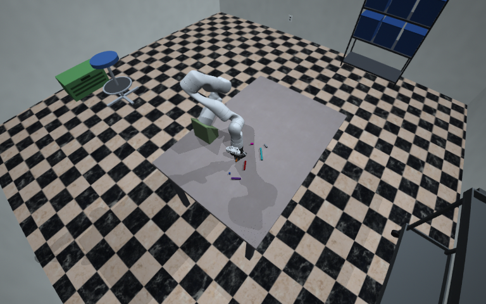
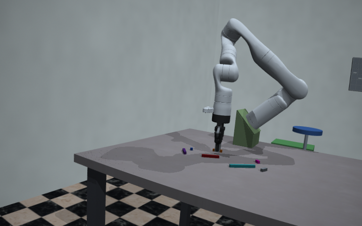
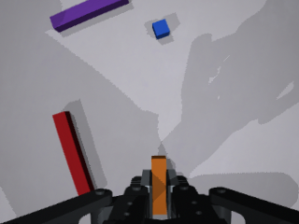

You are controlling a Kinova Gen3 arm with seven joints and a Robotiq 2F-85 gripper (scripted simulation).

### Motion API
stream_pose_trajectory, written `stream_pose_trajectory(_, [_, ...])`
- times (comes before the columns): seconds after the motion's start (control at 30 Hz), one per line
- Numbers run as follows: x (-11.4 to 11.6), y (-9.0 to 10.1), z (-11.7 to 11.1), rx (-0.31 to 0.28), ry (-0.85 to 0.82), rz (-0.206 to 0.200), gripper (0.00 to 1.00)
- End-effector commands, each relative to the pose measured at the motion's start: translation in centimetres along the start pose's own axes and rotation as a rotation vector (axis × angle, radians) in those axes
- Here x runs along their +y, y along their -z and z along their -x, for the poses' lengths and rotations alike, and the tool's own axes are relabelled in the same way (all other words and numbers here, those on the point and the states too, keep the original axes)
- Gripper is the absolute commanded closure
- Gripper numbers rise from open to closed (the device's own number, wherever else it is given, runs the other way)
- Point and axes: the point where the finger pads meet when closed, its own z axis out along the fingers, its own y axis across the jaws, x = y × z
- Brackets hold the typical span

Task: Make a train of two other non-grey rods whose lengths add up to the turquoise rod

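My gripper (image 2: 218, 150) (image 3: 158, 182) points down and is shut on the orange rod (image 1: 236, 160) (image 2: 220, 150) (image 3: 159, 164), whose ends stick out on both sides of the fingers. The orange rod is level and at or just above the table; a small gap is hard to tell. The purple rod (image 1: 235, 178) (image 2: 184, 151) (image 3: 89, 12) lies flat, apart from the others. The turquoise rod (image 1: 261, 154) (image 2: 242, 165) lies flat on the far side of the red rod from the gripper, out of the wrist view.
The red rod (image 1: 244, 165) (image 2: 210, 156) (image 3: 72, 151) lies beside the gripper. The blue rod (image 1: 229, 173) (image 2: 191, 149) (image 3: 161, 29) lies near the purple one. The magenta rod (image 1: 252, 143) (image 2: 257, 161) and grey rod (image 1: 265, 145) (image 2: 263, 169) lie near one end of the turquoise rod.
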Motion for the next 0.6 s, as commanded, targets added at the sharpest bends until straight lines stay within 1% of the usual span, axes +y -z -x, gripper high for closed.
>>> stream_pose_trajectory(0.0, [-0.01, -0.15, 0.01, 0.000, 0.000, 0.000, 0.95])
stream_pose_trajectory(0.57, [-0.01, -1.02, 0.01, 0.000, 0.000, 0.000, 0.95])
